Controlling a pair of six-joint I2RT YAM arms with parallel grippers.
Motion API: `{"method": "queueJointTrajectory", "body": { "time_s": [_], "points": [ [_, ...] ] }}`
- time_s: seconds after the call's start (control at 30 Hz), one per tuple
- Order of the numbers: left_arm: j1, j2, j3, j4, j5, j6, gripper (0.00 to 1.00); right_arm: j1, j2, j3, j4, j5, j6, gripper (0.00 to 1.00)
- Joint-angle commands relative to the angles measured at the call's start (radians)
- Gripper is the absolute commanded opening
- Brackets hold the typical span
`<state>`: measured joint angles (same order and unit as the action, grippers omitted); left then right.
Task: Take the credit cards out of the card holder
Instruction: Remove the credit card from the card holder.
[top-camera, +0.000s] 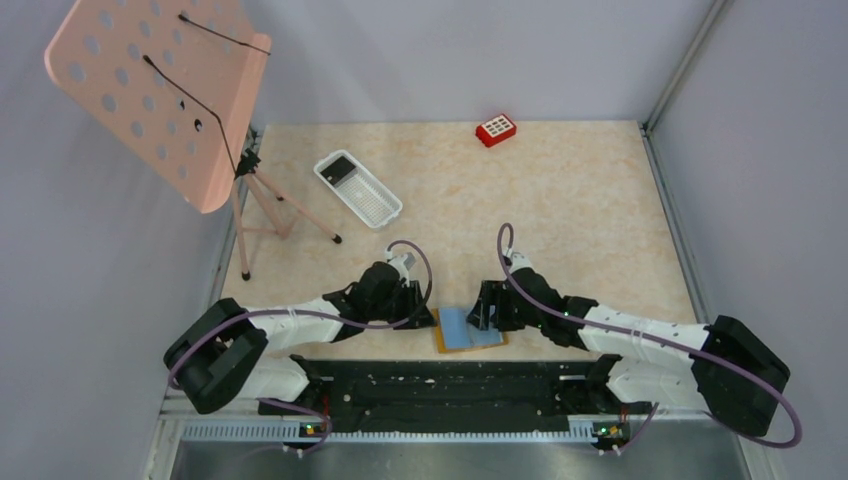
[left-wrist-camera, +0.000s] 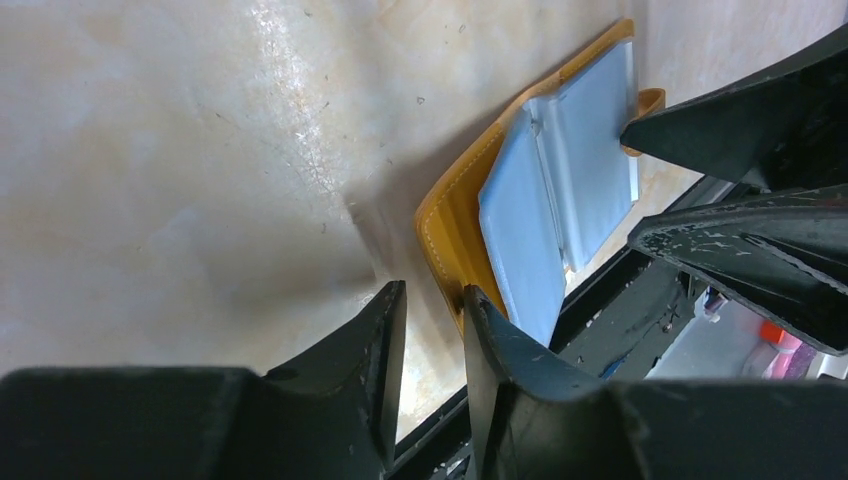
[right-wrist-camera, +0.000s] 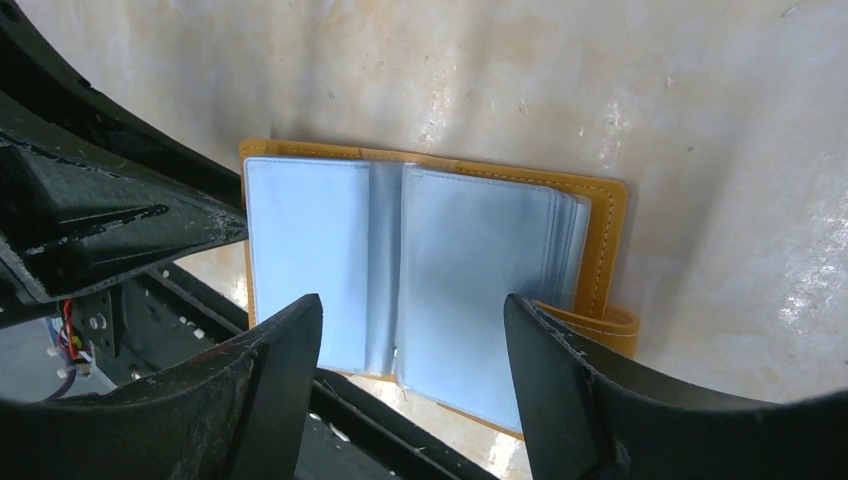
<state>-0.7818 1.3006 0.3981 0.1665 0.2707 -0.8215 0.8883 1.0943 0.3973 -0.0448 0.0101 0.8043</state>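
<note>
left gripper (left-wrist-camera: 435, 295): jaws narrowly apart at tan corner of card holder (left-wrist-camera: 445, 225) | right gripper (right-wrist-camera: 412, 305): jaws wide, over its blue pages | holder: open flat, table (top-camera: 580, 200) 6 o'clock edge | dark credit card (top-camera: 341, 168): in white tray (top-camera: 372, 200), 11 o'clock

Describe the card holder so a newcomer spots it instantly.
Go to the table's near edge, at its middle. The card holder lies open there. It alone has a tan cover and light blue pages; the tray is white, the block red.

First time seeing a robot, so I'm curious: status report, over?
Left end effector open at card holder edge. Right end effector open, over its open pages. No cards showing. Nothing blocking.
</note>
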Motion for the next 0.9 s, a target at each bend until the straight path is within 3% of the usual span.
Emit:
{"method": "queueJointTrajectory", "body": {
  "time_s": [0.0, 0.17, 0.3, 0.33, 0.43, 0.53, 0.67, 0.87],
  "points": [
    [-0.007, -0.016, 0.01, 0.051, -0.02, -0.001, 0.31, 0.012, 0.028, 0.005, 0.019, 0.017, -0.017, 0.67],
    [-0.007, -0.053, 0.005, 0.025, -0.045, -0.001, 0.19, 0.011, 0.019, 0.027, -0.031, 0.041, -0.026, 0.67],
    [-0.007, -0.08, 0.004, 0.013, -0.044, -0.007, 0.18, 0.012, -0.023, 0.059, -0.088, 0.057, -0.031, 0.69],
    [-0.008, -0.087, 0.003, 0.013, -0.043, -0.013, 0.21, 0.011, -0.03, 0.064, -0.101, 0.062, -0.034, 0.69],
    [-0.01, -0.112, -0.003, 0.021, -0.038, -0.024, 0.43, 0.012, -0.041, 0.068, -0.124, 0.069, -0.033, 0.7],
    [-0.015, -0.121, -0.003, 0.029, -0.035, -0.024, 0.57, 0.012, -0.049, 0.066, -0.13, 0.064, -0.029, 0.7],
    [-0.024, -0.083, 0.004, 0.065, -0.018, -0.022, 0.63, 0.011, -0.068, 0.066, -0.129, 0.068, -0.028, 0.7],
    [-0.053, 0.035, 0.014, 0.188, 0.017, -0.049, 0.65, 0.012, -0.07, 0.061, -0.117, 0.067, -0.028, 0.7]
  ]
}}
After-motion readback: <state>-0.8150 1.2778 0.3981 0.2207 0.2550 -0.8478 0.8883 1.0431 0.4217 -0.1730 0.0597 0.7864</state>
